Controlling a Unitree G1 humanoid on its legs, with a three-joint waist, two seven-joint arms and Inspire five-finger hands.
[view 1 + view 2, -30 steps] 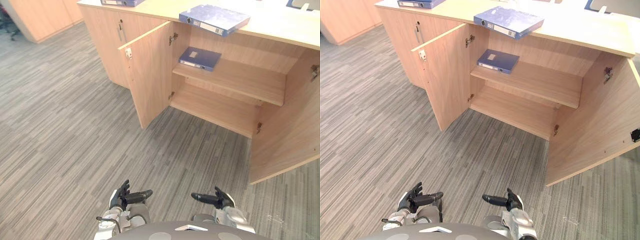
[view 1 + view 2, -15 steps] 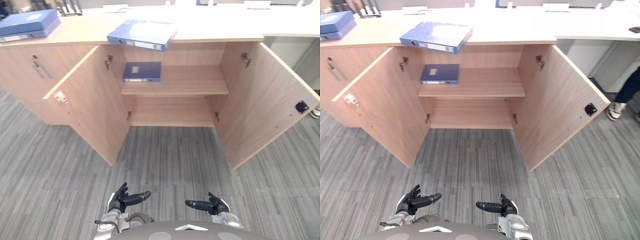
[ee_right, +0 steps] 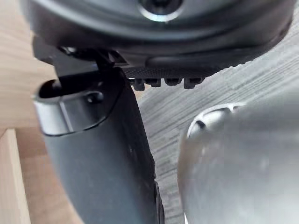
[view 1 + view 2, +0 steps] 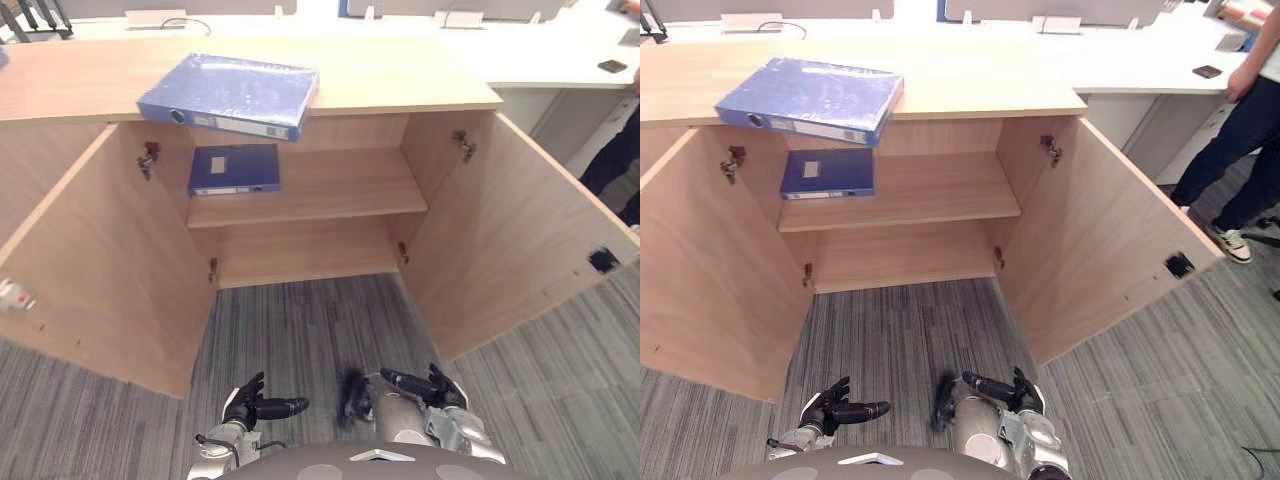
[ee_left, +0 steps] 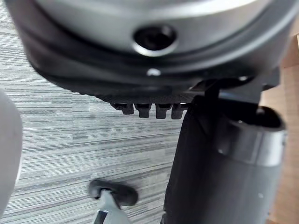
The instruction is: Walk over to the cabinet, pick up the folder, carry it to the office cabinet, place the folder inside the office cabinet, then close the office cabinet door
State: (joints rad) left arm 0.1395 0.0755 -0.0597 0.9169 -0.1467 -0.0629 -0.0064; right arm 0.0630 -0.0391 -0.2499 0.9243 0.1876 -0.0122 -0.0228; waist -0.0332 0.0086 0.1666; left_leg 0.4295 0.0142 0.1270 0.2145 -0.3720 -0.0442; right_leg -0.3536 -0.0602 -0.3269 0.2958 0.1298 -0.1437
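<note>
A big blue folder [image 4: 230, 95] lies flat on the wooden cabinet's top [image 4: 400, 80], jutting a little over its front edge. A smaller blue folder [image 4: 235, 168] lies on the left of the shelf [image 4: 330, 190] inside the open cabinet. Both doors stand wide, the left door [image 4: 90, 270] and the right door [image 4: 510, 240]. My left hand [image 4: 250, 405] and right hand [image 4: 425, 385] hang low over the carpet, well short of the cabinet. Both are open and hold nothing, thumbs pointing inward. The left wrist view shows relaxed fingertips [image 5: 145, 109] over grey carpet.
A person [image 4: 1240, 130] stands at the right by a white desk [image 4: 1140, 70]. A small dark object [image 4: 1207, 72] lies on that desk. Grey striped carpet [image 4: 300, 330] runs between me and the cabinet, flanked by the two open doors.
The camera has moved: the open cabinet now sits nearer and more centred, and a person shows at the right. My hands stay low and open as before.
</note>
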